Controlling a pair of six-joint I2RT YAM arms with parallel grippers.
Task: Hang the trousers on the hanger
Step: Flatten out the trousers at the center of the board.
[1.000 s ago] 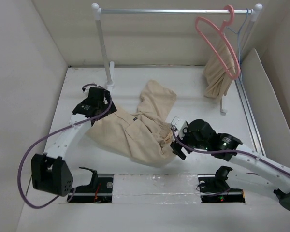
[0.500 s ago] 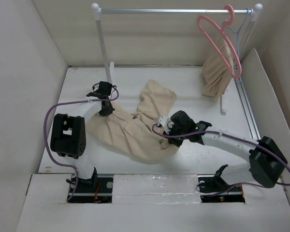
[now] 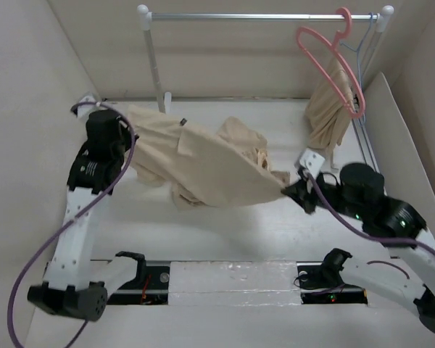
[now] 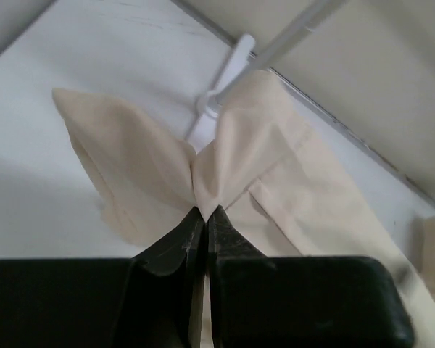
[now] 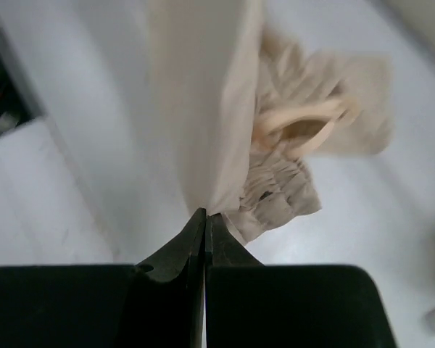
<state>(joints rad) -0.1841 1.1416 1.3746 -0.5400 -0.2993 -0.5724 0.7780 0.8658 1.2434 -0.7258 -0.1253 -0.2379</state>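
Note:
The beige trousers [image 3: 203, 163] hang stretched between my two grippers above the table. My left gripper [image 3: 127, 116] is shut on one end of the trousers [image 4: 232, 156] at the far left, its jaws [image 4: 205, 212] pinching a fold of cloth. My right gripper [image 3: 288, 190] is shut on the other end, near the gathered waistband [image 5: 279, 181], with the cloth pinched at its tips [image 5: 205, 214]. The pink hanger [image 3: 332, 61] hangs by its hook from the rail [image 3: 261, 16] at the far right, well beyond both grippers.
A smaller beige cloth [image 3: 326, 109] hangs under the pink hanger on a thin grey-blue wire hanger [image 3: 359, 51]. The rack's left post [image 3: 154, 61] stands close behind the left gripper, its foot [image 4: 228, 72] showing in the left wrist view. White walls enclose the table.
Both grippers have shut on the trousers and lifted them off the table. The left arm swung back and left, the right arm moved right, and the cloth now hangs stretched between them.

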